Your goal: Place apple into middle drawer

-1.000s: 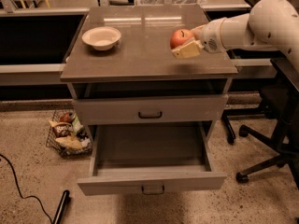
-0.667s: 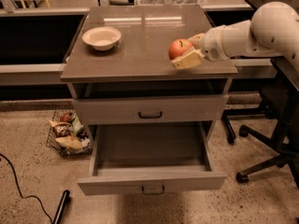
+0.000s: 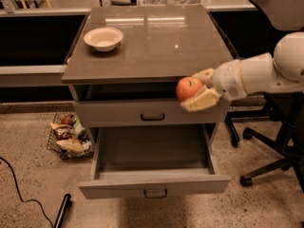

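Nearest, on the speckled floor at the lower left, a thin black cable (image 3: 19, 194) curls past a dark rod (image 3: 62, 212). The middle drawer (image 3: 118, 188) stands pulled well out towards the camera. Its front panel carries a small greyish handle (image 3: 156, 192) at the centre, and its plain box interior lies open from above. To its left a wire basket (image 3: 70, 137) sits on the floor, holding crumpled packets. To the right are the black legs and castors of an office chair (image 3: 268, 167).

Above the open drawer the upper drawer (image 3: 118, 114) is pushed in, with a black handle (image 3: 153, 117) at its middle. The apple (image 3: 188, 88) hangs in the air in front of the right end of this drawer. It is just below the front edge of the worktop (image 3: 156, 51) and above the right rear part of the middle drawer, touching neither. Its stem points up.

The jaws are closed on the apple from its right side. One pale finger lies under it and the other behind and over it, so the apple is gripped between them. The white arm (image 3: 259, 74) reaches in level from the right edge of the view.

Farther back, a white bowl (image 3: 103, 38) rests on the left part of the brown worktop, well apart from the apple. A dark table (image 3: 280, 6) shows at the far right.
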You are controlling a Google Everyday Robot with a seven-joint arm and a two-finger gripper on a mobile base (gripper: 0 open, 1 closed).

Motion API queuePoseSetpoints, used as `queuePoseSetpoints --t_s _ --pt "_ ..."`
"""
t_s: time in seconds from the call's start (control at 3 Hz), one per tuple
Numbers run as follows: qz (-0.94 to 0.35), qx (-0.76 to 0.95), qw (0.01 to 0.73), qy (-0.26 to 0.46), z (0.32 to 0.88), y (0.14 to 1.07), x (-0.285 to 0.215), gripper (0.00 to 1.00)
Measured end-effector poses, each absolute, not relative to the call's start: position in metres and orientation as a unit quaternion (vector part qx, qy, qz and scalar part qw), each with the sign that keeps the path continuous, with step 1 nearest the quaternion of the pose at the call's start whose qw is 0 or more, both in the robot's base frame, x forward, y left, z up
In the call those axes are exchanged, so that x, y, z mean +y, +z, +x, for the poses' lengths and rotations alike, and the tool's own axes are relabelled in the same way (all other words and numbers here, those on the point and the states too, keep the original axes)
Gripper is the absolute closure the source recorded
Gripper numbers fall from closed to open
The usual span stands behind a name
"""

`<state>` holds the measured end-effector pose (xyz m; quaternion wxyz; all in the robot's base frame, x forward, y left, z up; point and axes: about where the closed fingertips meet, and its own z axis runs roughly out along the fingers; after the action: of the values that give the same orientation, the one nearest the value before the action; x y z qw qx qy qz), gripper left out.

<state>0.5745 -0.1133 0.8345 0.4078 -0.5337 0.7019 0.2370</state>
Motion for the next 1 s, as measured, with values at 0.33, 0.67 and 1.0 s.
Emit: queuePoseSetpoints --t_s 0.33,0.67,1.0 --pt "-0.528 0.722 0.359 0.268 0.533 0.785 -0.120 1.00" --pt "-0.527 0.726 0.345 0.276 0.521 0.770 -0.119 1.00" --pt "-0.527 0.726 0.345 0.276 0.521 0.770 -0.119 1.00"
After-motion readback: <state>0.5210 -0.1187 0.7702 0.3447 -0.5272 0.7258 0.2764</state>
